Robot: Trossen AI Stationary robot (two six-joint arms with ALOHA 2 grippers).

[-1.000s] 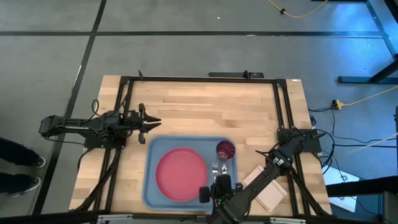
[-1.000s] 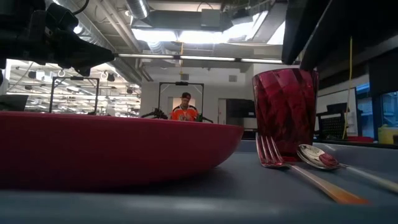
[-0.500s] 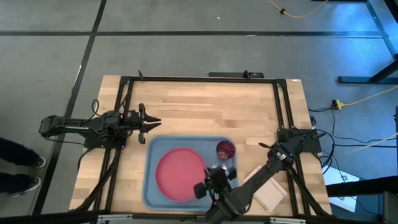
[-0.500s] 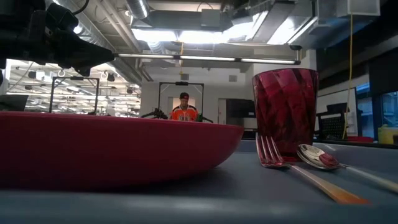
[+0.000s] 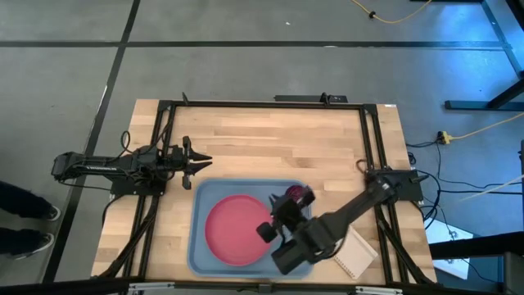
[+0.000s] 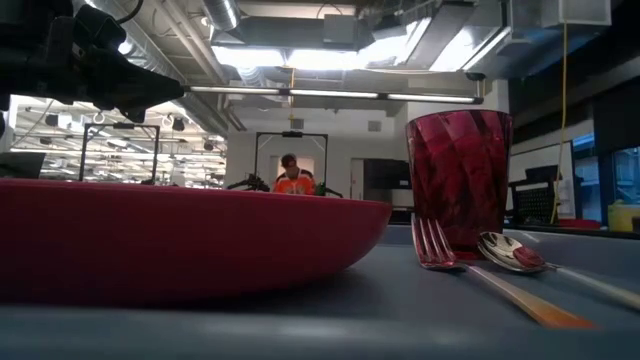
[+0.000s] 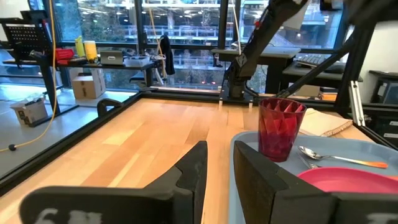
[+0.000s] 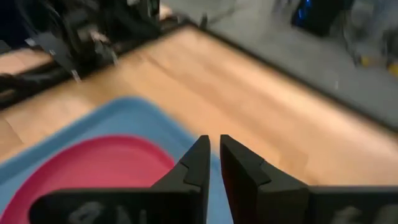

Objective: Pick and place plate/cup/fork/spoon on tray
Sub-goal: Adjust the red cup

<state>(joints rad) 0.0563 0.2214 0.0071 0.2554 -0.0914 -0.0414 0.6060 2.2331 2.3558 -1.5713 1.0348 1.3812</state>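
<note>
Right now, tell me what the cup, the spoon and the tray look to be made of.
The cup: translucent dark red plastic or glass, glossy and faceted; light shows through its wall, so which is unclear.
The spoon: polished metal; its bowl mirrors the room. The handle tip is orange, likely plastic.
The tray: light blue plastic by its look, smooth and matte, with a moulded raised rim.

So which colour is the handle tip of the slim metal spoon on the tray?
Orange; the slim silver metal spoon shows it best in the left wrist view.
</note>
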